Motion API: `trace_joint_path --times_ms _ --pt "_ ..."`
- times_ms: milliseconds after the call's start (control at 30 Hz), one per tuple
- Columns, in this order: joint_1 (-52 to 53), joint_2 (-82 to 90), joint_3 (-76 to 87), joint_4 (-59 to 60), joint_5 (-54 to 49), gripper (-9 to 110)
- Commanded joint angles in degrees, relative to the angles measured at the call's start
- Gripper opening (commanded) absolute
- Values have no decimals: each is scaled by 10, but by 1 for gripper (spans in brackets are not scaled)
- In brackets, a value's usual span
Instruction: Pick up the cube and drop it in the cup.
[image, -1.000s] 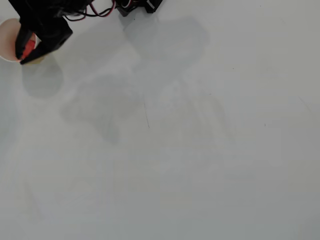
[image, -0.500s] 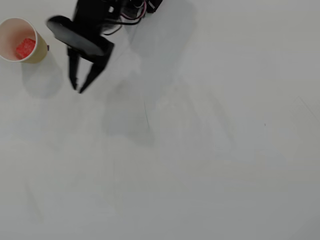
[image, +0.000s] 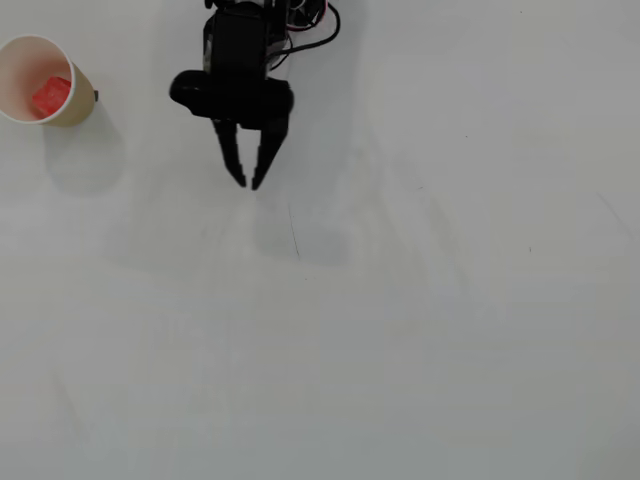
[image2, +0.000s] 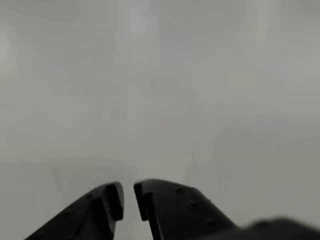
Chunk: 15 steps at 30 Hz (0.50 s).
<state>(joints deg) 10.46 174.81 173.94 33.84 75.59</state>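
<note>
1. In the overhead view, a cream-white paper cup (image: 68, 108) with a tan outer wall stands at the far left of the plain white surface (image: 400, 330).
2. A small red cube (image: 50, 95) lies inside it.
3. To the right, well apart, the black two-finger pincer (image: 248, 183) holds nothing, its tips nearly together with a narrow gap; the wrist view (image2: 128, 201) shows the same.
</note>
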Motion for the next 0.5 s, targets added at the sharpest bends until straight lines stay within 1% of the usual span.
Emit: trace_joint_path --times_ms 0,233,467 --pt "-27 39 -4 69 -4 0" --pt "-68 49 10 214 -7 0" --pt "-63 50 43 292 -7 0"
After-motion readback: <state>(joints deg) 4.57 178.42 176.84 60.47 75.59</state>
